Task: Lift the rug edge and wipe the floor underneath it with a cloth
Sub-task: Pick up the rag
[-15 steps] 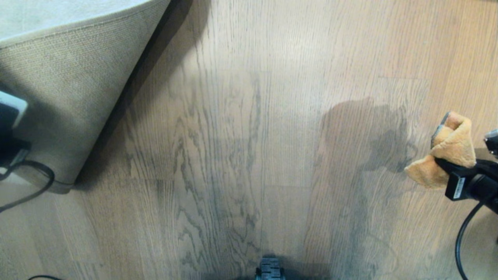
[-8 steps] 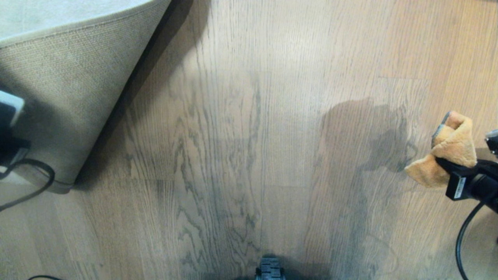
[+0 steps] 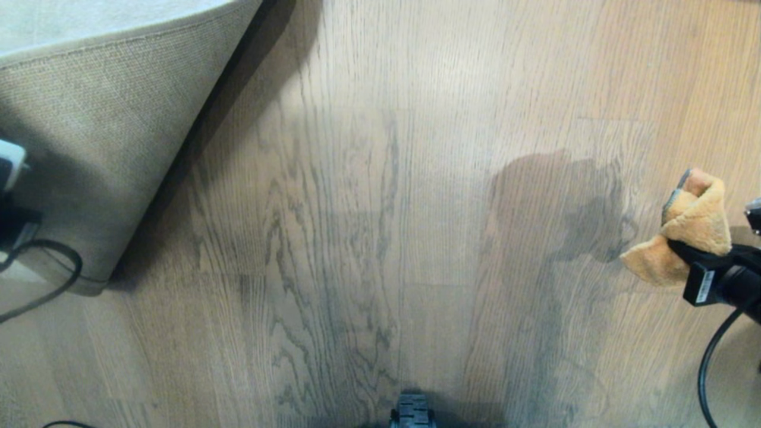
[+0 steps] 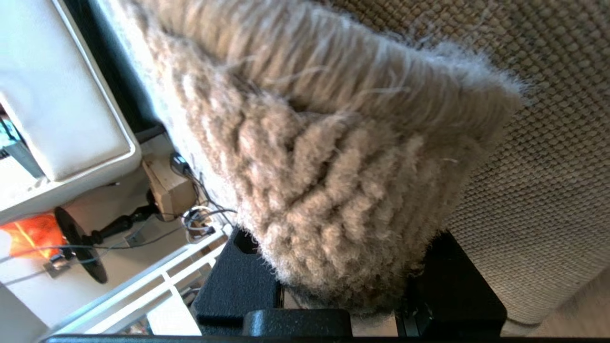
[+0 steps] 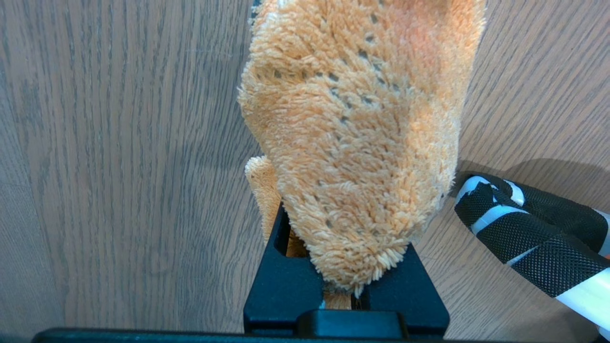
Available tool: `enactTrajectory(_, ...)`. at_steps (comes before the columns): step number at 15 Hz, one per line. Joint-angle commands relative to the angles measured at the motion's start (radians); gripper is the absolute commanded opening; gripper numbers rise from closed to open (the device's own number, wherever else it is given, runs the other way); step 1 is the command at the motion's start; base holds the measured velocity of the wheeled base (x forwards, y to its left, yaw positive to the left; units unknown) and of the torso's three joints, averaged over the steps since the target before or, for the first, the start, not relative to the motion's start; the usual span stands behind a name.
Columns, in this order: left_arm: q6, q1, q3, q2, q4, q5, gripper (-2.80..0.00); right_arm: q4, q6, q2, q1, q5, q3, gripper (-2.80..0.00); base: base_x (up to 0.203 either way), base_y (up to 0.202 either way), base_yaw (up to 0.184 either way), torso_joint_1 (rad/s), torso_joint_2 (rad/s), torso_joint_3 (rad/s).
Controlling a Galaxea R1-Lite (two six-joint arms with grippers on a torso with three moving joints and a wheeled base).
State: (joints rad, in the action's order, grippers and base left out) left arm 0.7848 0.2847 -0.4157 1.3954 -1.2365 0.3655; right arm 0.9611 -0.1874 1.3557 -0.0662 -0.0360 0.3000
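Rug up, cloth ready

Nothing has shifted: our left claw (image 4: 343,286) stays clamped on the rug edge (image 3: 119,160) at ten o'clock; our right claw (image 5: 345,286) pinches the cloth (image 3: 689,232) at three o'clock above bare floor (image 3: 380,208), wiping pending.

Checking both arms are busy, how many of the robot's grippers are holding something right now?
2. The left gripper, at the scene's left edge, has its jaws clamped on the rug edge; the right gripper, at the right edge, grips the cloth above the floor.
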Motion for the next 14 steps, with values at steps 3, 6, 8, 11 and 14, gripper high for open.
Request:
enactTrajectory(3,-0.015,0.001,0.014,0.002,-0.017,0.003,-2.8,0.007,-0.001,-0.001,0.0,0.001,0.001,-2.8,0.0,0.0,0.0,0.0,0.0,0.0)
enactTrajectory(6,-0.015,0.001,0.011,0.002,-0.017,0.001,-2.8,0.005,-0.003,-0.004,0.0,0.001,0.001,-2.8,0.0,0.0,0.0,0.0,0.0,0.0)
enactTrajectory(8,-0.019,0.001,0.012,0.002,-0.018,0.004,-2.8,0.004,-0.002,-0.007,-0.001,0.001,-0.001,-2.8,0.0,0.0,0.0,0.0,0.0,0.0)
enactTrajectory(11,-0.019,0.001,0.011,0.001,-0.018,0.004,-2.8,0.004,-0.001,-0.007,-0.001,0.001,-0.001,-2.8,0.0,0.0,0.0,0.0,0.0,0.0)
enactTrajectory(14,-0.019,0.001,0.017,0.001,-0.051,0.006,-2.8,0.004,-0.001,-0.007,-0.001,0.001,-0.001,-2.8,0.0,0.0,0.0,0.0,0.0,0.0)
